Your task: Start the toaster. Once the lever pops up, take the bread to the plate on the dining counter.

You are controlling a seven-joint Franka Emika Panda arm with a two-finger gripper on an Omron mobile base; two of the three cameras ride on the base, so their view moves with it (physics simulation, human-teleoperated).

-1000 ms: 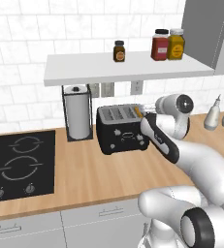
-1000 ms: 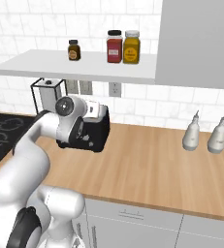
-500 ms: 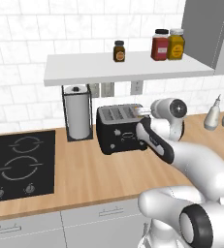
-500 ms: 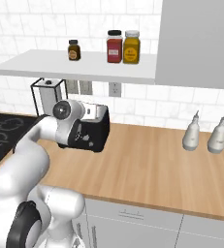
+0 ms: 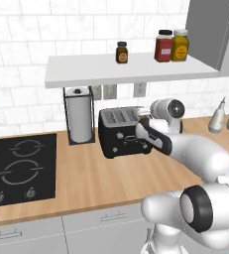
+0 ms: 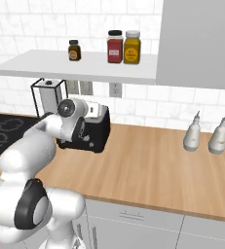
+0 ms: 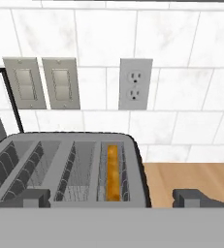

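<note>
Hand view puts us just above the toaster (image 7: 67, 169), which fills the lower left of the frame, with the bread (image 7: 112, 173) sunk in its rightmost slot. Our fingers (image 7: 31, 198) are spread wide at the bottom edge and hold nothing. From the left base view, the toaster (image 5: 123, 133) sits mid-frame on the wooden surface (image 5: 86, 178), beside the paper towel roll (image 5: 80, 115).

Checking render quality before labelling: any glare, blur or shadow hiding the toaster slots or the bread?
Hand view: sharp, even light, no glare; the bread shows golden in the rightmost slot of the toaster. Left base view: soft shadow under the shelf, toaster front readable. Right base view: arm covers much of the toaster.
</note>
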